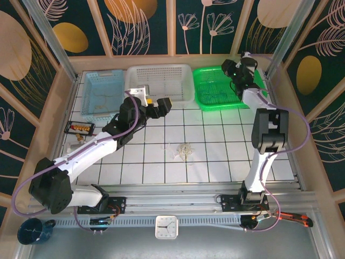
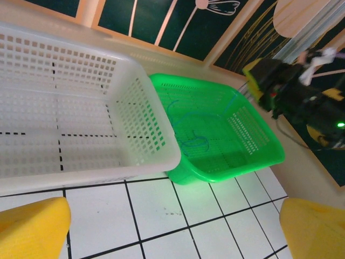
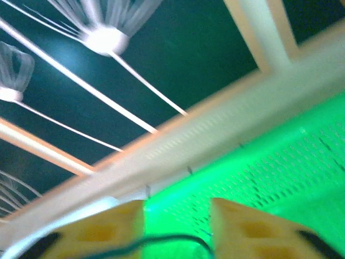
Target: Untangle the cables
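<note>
My right gripper [image 3: 177, 210] stands parted over the green perforated plastic basket [image 3: 280, 178], with a thin dark wire [image 3: 167, 238] between its fingers: a drop-off, I judge. My left gripper [image 2: 172, 232] is spread wide. The next move calls for pinching one strand from the pale wire tangle [image 1: 186, 151] on the white tiles [image 1: 215, 162].

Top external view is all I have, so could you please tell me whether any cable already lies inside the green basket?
Observer: Yes, the left wrist view shows a thin blue cable curled on the floor of the green basket.
Operator: Thank you; is the right tool gripping anything?
Observer: Its fingers stand parted, with a thin dark cable crossing the gap.
Operator: And the left tool, please?
Observer: It is wide open with nothing between its fingers.
</note>
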Robot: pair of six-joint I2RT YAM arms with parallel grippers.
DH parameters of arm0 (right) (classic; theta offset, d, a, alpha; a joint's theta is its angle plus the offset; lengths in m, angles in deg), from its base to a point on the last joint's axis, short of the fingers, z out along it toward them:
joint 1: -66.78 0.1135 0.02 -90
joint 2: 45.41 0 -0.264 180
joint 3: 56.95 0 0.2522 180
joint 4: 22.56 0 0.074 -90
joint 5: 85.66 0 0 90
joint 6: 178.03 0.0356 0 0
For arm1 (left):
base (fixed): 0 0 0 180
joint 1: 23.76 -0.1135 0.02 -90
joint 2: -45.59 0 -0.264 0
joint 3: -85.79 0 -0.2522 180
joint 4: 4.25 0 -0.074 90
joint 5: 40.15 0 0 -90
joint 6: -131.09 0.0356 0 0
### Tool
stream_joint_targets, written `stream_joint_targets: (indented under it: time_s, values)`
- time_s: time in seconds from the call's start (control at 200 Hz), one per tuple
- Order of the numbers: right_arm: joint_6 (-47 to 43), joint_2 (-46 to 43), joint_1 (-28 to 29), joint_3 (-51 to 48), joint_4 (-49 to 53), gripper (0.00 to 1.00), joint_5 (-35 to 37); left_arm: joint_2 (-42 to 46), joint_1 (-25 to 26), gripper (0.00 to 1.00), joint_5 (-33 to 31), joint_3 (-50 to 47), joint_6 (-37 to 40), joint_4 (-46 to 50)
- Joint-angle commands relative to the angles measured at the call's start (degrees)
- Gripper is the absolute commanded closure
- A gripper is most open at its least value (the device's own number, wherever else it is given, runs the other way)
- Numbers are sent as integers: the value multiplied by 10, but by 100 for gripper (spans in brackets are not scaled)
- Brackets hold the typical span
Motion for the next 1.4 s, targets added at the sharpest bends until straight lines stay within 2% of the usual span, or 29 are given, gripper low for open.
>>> stream_joint_targets:
  time_s: [0.0, 0.055, 0.13, 0.355, 0.51, 0.706, 0.886, 1.051, 1.236, 1.396]
  values:
    - [-7, -8, -4, 37, 38, 42, 2, -6, -3, 1, 21, 5, -12, -1]
    - [-6, -19, -5, 35, 43, 32, 8, -5, -3, 1, 26, 4, -16, -6]
    - [-4, -36, -4, 29, 48, 28, 12, -7, -3, 1, 30, 1, -20, -11]
    - [11, -103, 2, -29, 38, 29, -5, 0, -3, 1, 17, -25, -22, -25]
    - [21, -159, 21, -94, 22, 31, -37, -2, -5, 1, 13, -33, -28, 3]
    - [9, -254, 91, -213, 12, 32, -53, 2, -6, 1, 12, -66, -51, -4]
    - [-42, -318, 188, -293, 63, 33, -40, 15, -11, 1, 6, -97, -69, -15]
    - [-103, -325, 266, -312, 140, 37, -37, 34, -14, 1, -49, -122, -88, -16]
    - [-115, -339, 288, -340, 172, 40, -49, 58, -22, 1, -107, -143, -116, -24]
    - [-103, -373, 289, -378, 179, 40, -50, 61, -26, 1, -102, -148, -128, -32]
